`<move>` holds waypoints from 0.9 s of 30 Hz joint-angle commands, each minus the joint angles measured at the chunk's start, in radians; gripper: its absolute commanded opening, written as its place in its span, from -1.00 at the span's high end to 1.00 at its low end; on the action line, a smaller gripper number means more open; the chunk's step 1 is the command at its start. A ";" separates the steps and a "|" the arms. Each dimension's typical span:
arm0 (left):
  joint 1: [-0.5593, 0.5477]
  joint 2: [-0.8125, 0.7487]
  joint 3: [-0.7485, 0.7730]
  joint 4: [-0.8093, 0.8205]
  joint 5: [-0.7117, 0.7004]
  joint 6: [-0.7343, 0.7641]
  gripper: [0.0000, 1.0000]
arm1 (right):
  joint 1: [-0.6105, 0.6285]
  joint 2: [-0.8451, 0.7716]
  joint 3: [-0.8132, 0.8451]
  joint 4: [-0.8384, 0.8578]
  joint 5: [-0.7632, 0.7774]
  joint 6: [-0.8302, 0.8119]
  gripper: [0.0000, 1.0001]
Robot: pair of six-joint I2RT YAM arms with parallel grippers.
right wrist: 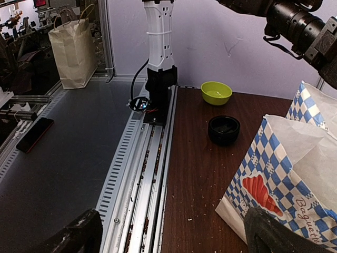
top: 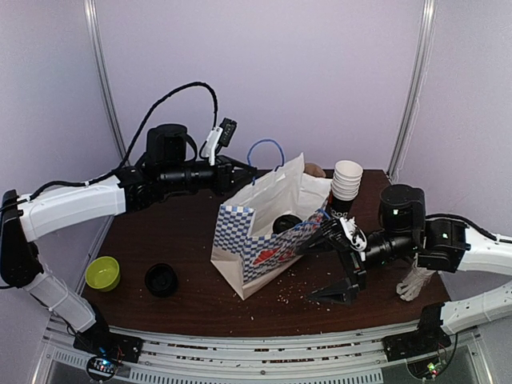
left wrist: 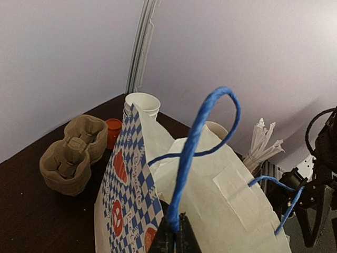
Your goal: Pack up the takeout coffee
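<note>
Your dark brown wooden worktop carries at its middle the white paper bag with blue checks and red print, which stands open; every place below is given from that bag. Your left claw is clamped together on the bag's blue cord handle above its far edge, holding the mouth up. Your right claw hangs just beside the bag's near right corner, jaws wide apart and gripping nothing. The stack of lidless white paper cups stands just behind the bag's right side. Inside the bag's mouth sits the black-lidded paper takeout coffee cup. Only its round dark top shows, the paper hides its wall, and that it is the cup is my reading. By that reading the main step is done and the coffee is in the bag. What is left for you, I judge, is to release the handle and draw both arms clear without tipping the bag.
</note>
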 commanded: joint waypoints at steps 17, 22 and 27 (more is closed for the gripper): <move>0.006 -0.328 0.010 -0.265 0.015 0.180 -0.97 | -0.009 -0.033 0.064 -0.043 -0.019 -0.045 -0.98; 0.005 -0.351 -0.010 -0.185 0.160 0.251 -0.97 | -0.014 -0.037 0.106 0.060 -0.066 0.090 -0.99; 0.002 -0.271 -0.005 -0.082 0.282 0.245 -0.89 | -0.021 -0.047 0.159 0.158 -0.089 0.209 -1.00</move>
